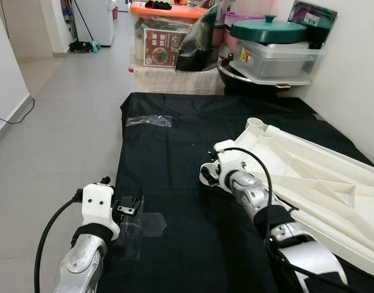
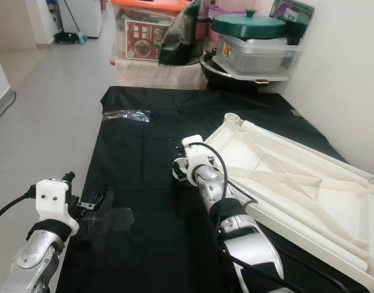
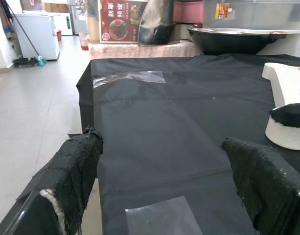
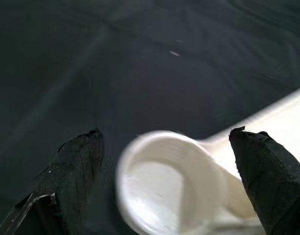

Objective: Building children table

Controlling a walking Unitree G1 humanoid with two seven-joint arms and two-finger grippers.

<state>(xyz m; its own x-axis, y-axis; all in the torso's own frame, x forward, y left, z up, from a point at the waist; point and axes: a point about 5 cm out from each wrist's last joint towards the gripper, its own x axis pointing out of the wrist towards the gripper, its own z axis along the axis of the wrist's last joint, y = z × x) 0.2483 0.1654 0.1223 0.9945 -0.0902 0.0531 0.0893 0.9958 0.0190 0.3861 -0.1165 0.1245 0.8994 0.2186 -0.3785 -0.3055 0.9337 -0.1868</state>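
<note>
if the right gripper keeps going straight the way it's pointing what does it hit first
Most likely the round leg socket at the corner of the white tabletop. In the right wrist view it sits between the open fingers of the right gripper, with the black cloth beyond it. Depth is unclear.

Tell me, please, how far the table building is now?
Early stage. Done: the white tabletop lies upside down on the black cloth. In hand: the open right end effector straddles a corner leg socket. Left: no legs are fitted; the left end effector hovers open.
</note>
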